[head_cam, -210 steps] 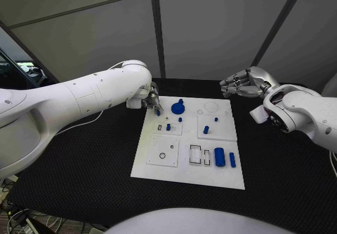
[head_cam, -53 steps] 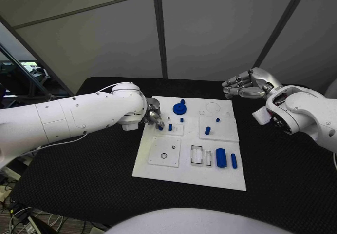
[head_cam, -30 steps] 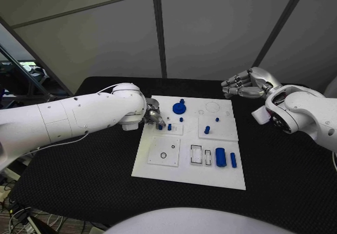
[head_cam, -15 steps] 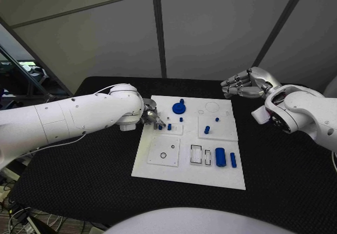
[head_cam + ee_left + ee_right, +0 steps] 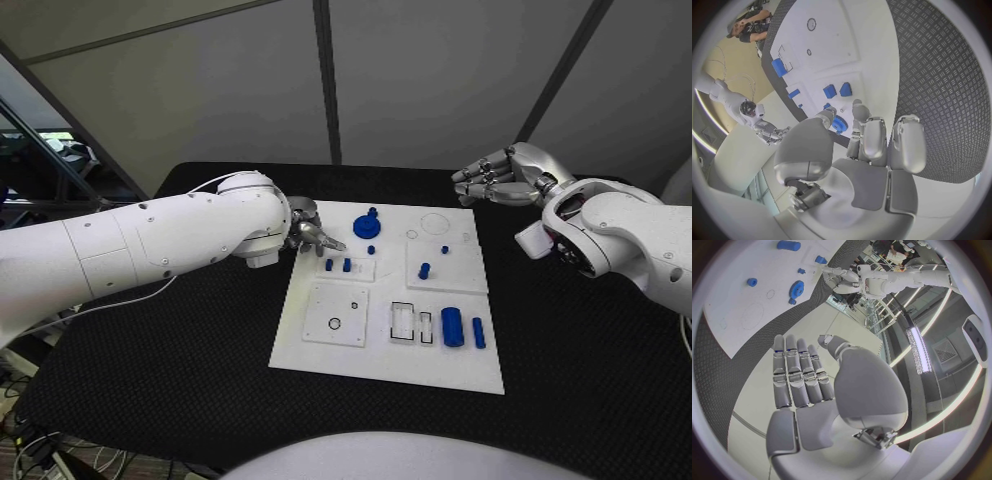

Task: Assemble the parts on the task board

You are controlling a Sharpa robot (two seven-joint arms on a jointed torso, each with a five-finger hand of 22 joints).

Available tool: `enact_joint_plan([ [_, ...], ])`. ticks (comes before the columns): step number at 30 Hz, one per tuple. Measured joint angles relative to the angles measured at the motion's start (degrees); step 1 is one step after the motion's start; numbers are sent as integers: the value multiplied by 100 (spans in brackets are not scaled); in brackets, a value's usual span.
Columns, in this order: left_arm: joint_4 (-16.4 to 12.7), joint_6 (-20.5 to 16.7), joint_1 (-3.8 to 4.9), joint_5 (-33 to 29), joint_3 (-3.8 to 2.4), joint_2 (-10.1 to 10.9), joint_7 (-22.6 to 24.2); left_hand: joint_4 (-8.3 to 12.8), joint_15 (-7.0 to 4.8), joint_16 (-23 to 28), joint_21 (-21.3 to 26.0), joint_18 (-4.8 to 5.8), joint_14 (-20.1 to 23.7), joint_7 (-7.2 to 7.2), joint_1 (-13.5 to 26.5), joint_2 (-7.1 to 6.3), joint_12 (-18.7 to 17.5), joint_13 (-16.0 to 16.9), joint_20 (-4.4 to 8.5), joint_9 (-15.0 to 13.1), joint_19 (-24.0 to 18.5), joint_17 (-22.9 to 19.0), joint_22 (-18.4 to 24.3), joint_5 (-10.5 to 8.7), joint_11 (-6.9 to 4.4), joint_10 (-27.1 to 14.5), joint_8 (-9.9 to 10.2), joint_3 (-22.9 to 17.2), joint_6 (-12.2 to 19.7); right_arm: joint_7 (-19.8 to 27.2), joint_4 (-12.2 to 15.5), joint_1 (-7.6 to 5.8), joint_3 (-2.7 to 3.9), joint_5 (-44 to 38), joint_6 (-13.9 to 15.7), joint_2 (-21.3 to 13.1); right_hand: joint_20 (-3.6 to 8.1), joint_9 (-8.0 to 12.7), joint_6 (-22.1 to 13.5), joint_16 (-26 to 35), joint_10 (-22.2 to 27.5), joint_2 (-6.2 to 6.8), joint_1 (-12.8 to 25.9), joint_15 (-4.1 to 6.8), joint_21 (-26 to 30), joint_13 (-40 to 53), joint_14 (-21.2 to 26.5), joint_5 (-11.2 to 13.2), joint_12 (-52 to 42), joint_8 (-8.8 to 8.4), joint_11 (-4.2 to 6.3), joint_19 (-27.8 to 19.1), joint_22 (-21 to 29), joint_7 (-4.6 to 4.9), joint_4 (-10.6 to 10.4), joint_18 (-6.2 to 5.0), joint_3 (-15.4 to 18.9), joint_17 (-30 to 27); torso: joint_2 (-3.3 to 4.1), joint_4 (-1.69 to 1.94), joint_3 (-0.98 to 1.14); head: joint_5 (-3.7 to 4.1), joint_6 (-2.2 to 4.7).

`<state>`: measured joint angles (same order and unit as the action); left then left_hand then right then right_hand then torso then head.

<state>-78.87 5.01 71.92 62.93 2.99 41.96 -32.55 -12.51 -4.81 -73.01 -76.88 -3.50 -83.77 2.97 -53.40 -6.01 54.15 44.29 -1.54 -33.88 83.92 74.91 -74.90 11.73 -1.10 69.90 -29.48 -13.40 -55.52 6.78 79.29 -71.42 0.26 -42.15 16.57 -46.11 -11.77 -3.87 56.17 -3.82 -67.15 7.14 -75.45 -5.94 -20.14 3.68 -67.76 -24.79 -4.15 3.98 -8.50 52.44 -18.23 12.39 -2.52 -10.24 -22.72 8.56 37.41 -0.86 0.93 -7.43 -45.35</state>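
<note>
The white task board (image 5: 346,330) with its small blue parts (image 5: 451,325) lies on the black table (image 5: 159,350) before grey wall panels (image 5: 433,70), the left hand (image 5: 307,235) at its edge and the right hand (image 5: 498,178) beyond it, both holding nothing.

Two glossy white arms, thick and rounded — a thin white cable loops off the left arm (image 5: 144,245). Each ends in a silver hand: left hand (image 5: 307,232), right hand (image 5: 498,178) — segmented metal fingers, grey padded palms.
</note>
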Motion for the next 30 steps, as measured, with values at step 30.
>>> enact_joint_plan([
  [30, 252, -1811, -47, 1146, 237, -524, 2934, 769, 558, 2325, 4778, -767, 1164, 432, -2695, -322, -2550, -2679, -480, 1739, -1427, -2171, 2935, 0, 605, -1880, 1270, -265, 540, 17, -28, 1, 0, -87, -4, 48, 22, -29, 91, 0, 0, -85, -85, 0, 24, 0, 0, 0, -29, 84, 0, 62, 22, -53, 96, -1, -48, -37, 9, -18, 1, 144, 208],
])
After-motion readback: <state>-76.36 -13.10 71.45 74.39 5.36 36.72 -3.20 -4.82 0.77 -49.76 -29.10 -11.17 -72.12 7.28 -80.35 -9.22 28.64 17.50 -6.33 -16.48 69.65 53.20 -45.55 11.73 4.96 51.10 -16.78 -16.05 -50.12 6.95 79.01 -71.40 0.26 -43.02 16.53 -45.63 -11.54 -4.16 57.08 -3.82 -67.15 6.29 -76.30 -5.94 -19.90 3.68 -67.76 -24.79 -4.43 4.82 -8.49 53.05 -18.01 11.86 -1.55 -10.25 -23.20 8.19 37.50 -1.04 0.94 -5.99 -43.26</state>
